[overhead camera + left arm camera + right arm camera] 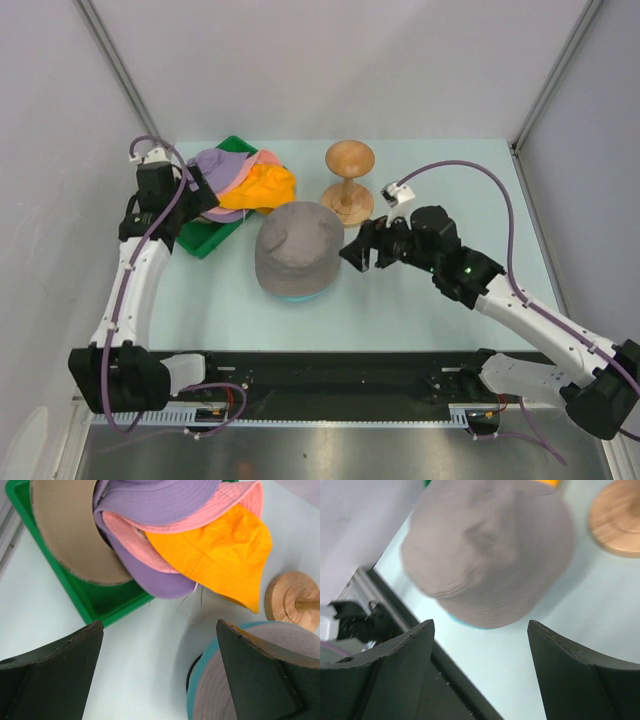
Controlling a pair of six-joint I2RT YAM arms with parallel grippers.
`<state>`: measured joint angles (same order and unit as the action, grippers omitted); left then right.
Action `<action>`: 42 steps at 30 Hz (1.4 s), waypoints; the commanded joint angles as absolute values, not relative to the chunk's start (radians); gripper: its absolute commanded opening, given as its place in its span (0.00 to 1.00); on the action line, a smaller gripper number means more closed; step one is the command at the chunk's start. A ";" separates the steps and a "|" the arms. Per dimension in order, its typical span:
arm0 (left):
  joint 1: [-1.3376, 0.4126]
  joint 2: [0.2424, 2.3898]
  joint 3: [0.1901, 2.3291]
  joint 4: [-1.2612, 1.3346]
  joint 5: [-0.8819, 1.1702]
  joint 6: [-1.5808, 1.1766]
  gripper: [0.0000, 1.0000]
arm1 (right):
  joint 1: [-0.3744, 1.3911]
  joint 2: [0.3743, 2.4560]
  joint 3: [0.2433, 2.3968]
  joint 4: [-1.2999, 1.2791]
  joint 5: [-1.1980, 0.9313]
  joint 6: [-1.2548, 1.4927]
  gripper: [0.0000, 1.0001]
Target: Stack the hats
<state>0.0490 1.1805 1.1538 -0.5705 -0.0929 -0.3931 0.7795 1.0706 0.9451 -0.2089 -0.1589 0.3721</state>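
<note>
Grey cloth bucket hat [298,246] sat mid-frame over a teal hat [297,296]; we saw both grippers, left [160,680] and right [480,670], spread wide, empty.

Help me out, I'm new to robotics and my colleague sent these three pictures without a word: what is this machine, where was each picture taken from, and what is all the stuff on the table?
It is a pair of robot arms bolted to the near edge of a table. The overhead view looks down on both; the other two come from cameras on each wrist, so the dark wedges at the bottom are that arm's own fingers.

The left gripper hangs open over a green tray piled with a tan cap, lavender hat, pink hat and orange hat. The right gripper is open beside a grey hat, which sits on a teal hat. A wooden stand is behind. Nothing is held.
</note>
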 commanded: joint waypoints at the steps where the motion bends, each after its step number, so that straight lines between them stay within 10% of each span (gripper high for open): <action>1: 0.025 1.259 1.199 -0.427 -0.060 -0.330 1.00 | 0.660 1.045 0.933 -0.238 -0.150 0.377 0.80; 22: -0.173 1.939 1.709 -0.349 -0.152 -0.025 0.83 | 0.446 1.117 0.934 -0.209 -0.227 0.477 0.80; 35: -0.173 2.006 1.654 -0.305 0.138 -0.084 0.81 | 0.443 1.241 1.005 -0.187 -0.258 0.479 0.80; 42: -0.173 2.052 1.671 -0.325 0.112 -0.091 0.64 | 0.443 1.241 1.011 -0.184 -0.256 0.479 0.80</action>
